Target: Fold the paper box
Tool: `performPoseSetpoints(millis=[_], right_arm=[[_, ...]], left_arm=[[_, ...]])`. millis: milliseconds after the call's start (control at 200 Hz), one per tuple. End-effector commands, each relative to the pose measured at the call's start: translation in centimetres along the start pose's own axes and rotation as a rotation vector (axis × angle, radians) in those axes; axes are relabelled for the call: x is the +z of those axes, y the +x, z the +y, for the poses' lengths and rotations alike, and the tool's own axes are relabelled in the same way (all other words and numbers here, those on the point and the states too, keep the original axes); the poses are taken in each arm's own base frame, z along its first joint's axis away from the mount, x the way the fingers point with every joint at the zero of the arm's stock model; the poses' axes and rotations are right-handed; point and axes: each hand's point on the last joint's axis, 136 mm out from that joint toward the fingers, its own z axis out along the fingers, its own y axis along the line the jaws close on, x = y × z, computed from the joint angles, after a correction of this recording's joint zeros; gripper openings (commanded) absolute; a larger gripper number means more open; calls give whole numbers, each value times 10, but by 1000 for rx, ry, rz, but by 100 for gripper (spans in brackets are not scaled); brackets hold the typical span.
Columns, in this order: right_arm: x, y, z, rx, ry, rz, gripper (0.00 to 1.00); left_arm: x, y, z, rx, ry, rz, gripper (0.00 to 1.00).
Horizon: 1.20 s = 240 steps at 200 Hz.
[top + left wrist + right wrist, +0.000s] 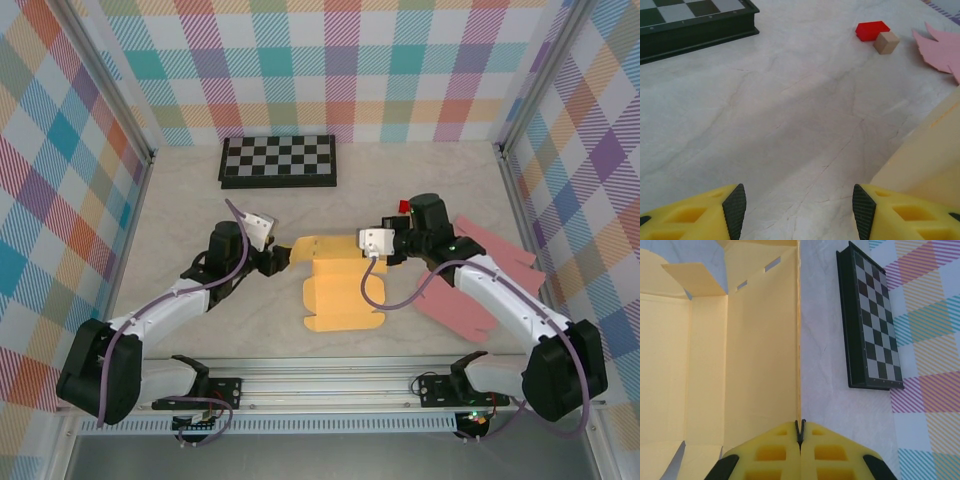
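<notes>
The yellow paper box (pixel 340 292) lies partly unfolded at the table's middle. My right gripper (pixel 800 432) is shut on the top edge of the box's far wall (pixel 798 340), which stands upright and shows edge-on; the box's inner panels (pixel 705 365) spread to its left. In the top view the right gripper (pixel 384 246) sits at the box's far right corner. My left gripper (pixel 276 259) hangs at the box's far left flap, open, with bare table between its fingertips (pixel 735 209). A yellow box panel (pixel 927 160) rises just beside its right finger; touching or not, I cannot tell.
A chessboard (pixel 278 161) lies at the back of the table. A red block (pixel 872 30) and a small wooden cube (pixel 886 42) sit behind the box. Pink paper cutouts (pixel 480 280) lie under the right arm. Checked walls close in three sides.
</notes>
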Motion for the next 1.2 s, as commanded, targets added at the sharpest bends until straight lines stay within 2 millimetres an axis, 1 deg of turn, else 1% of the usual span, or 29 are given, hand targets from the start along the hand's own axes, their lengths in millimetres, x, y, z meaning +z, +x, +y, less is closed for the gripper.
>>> performPoseSetpoints(millis=[0,50,105,175,240,320,475,640,750,810,865,1040,1195], right_arm=[[-11,-20,4,-2,-37,-88,0],[-12,-24,4,7,-45,-102,0],[-11,-23,4,16,-60,-96,0],[-5,-13,1,26,-51,-49,0],[0,-5,-3,30,-33,-10,0],[1,-3,-5,40,-30,-1,0],[-1,-11,-6,56,-36,-38,0],[-4,-11,-4,56,-37,-37,0],[-4,-11,-3,60,-42,-34,0],[-2,-7,-2,56,-28,-19,0],[2,-3,0,18,4,-8,0],[16,16,5,-209,147,49,0],[31,28,7,-257,186,96,0]], left_arm=[[-7,-21,-22,47,99,-81,62],[-7,-23,-29,52,126,-73,62],[-8,-23,-41,62,175,-61,62],[-11,-20,-58,80,228,-42,62],[-15,-17,-67,89,249,-31,62],[-19,-12,-76,101,266,-27,63],[-13,-8,-77,100,260,-2,63],[-3,-5,-79,97,255,23,63],[4,-9,-83,93,261,27,63],[6,-11,-88,101,266,27,63],[8,-10,-89,106,259,29,63],[18,8,-82,95,229,74,64],[22,18,-81,83,218,86,63]])
